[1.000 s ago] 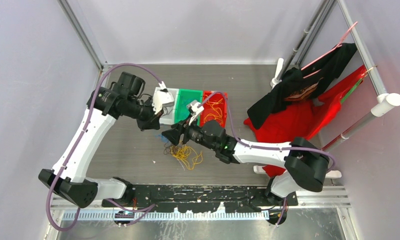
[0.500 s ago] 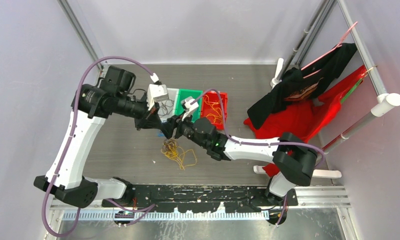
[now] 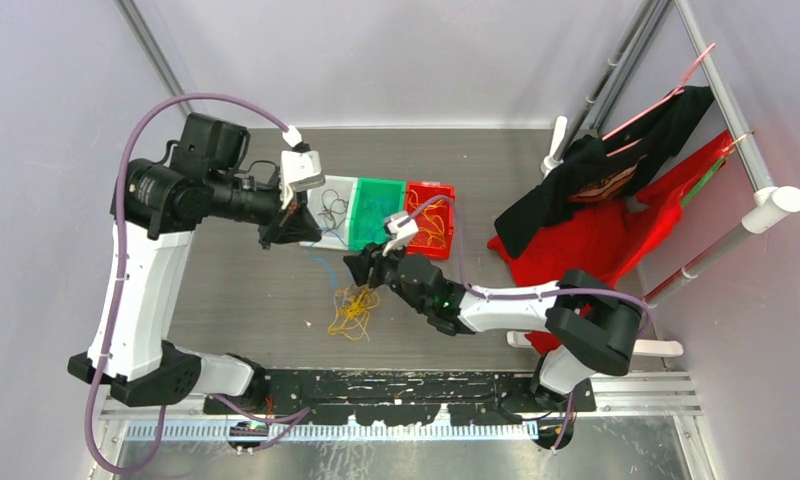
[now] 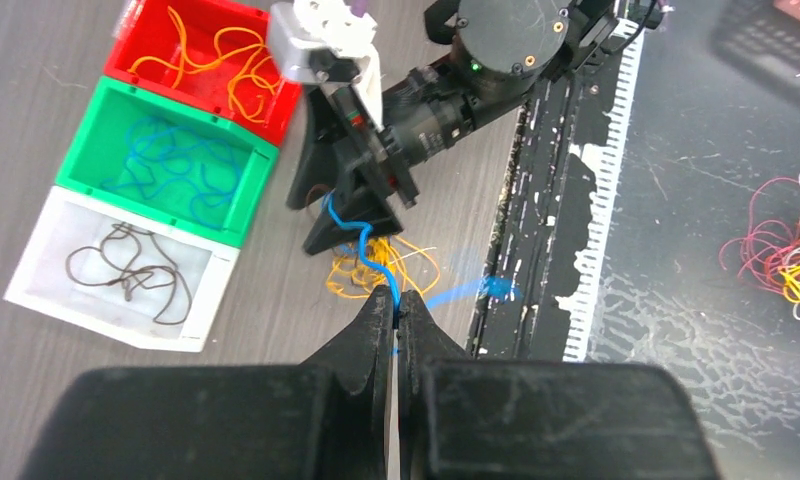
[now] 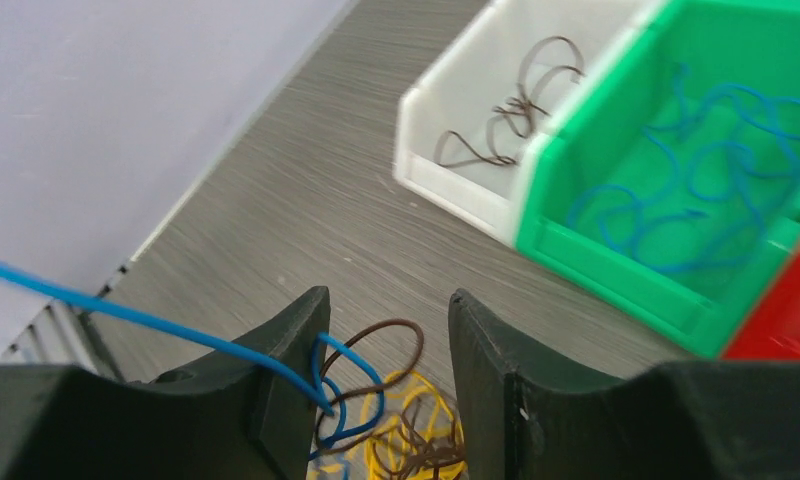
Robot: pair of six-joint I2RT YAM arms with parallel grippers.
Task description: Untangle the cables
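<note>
A tangle of yellow-orange, dark brown and blue cables (image 3: 351, 308) lies on the grey table. My left gripper (image 3: 294, 225) is shut on one blue cable (image 3: 321, 263), which runs slack from the closed fingertips (image 4: 394, 305) down to my right gripper's fingers. My right gripper (image 3: 361, 268) is open, low over the tangle's far edge. In the right wrist view the blue cable (image 5: 126, 312) crosses its left finger (image 5: 286, 360), and brown and blue loops (image 5: 396, 335) with yellow wire (image 5: 426, 425) lie between the jaws.
Three bins stand behind the tangle: white (image 3: 338, 181) with brown wires, green (image 3: 381, 181) with blue wires, red (image 3: 431, 186) with orange wires. Red and black clothes (image 3: 596, 220) hang on a rack at right. A black rail (image 3: 406, 385) runs along the near edge.
My left gripper has pulled up and back to the left with the blue cable, drawing it out of the tangle. My right gripper has moved lower over the tangle.
</note>
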